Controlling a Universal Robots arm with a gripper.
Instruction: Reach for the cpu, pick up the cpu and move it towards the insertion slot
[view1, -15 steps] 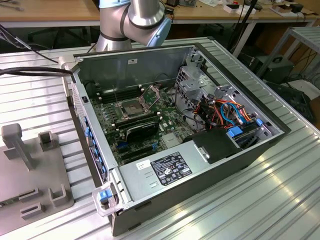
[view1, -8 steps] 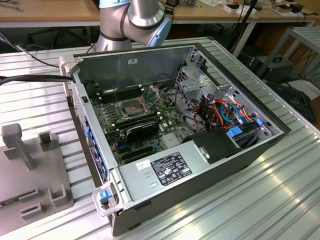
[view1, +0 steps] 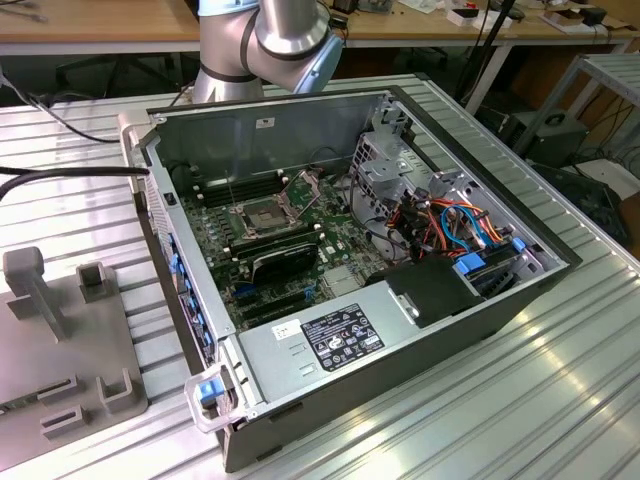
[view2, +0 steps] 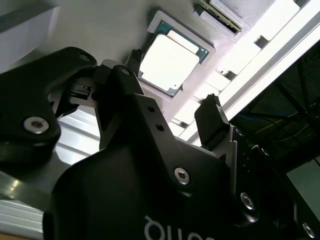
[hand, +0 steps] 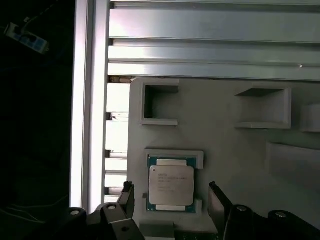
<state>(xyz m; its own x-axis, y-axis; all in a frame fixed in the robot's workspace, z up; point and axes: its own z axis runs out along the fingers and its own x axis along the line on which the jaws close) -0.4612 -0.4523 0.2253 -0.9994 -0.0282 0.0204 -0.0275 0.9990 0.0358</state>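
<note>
Cpu (hand: 171, 186): 1 thin, stiff, light chip, fragile we judge, seated in the grey fixture plate's (hand: 225, 150) recess; gripper (hand: 170, 192) jaws wide, either side; we'd hold 2 opposite edges.

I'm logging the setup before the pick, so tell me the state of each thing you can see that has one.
cpu: seated flat in the grey holder's recess, not gripped.
gripper: open, straddling the cpu without touching it.
insertion slot: dark centre bare, no chip in it.
computer case: side open, insides exposed.
</note>
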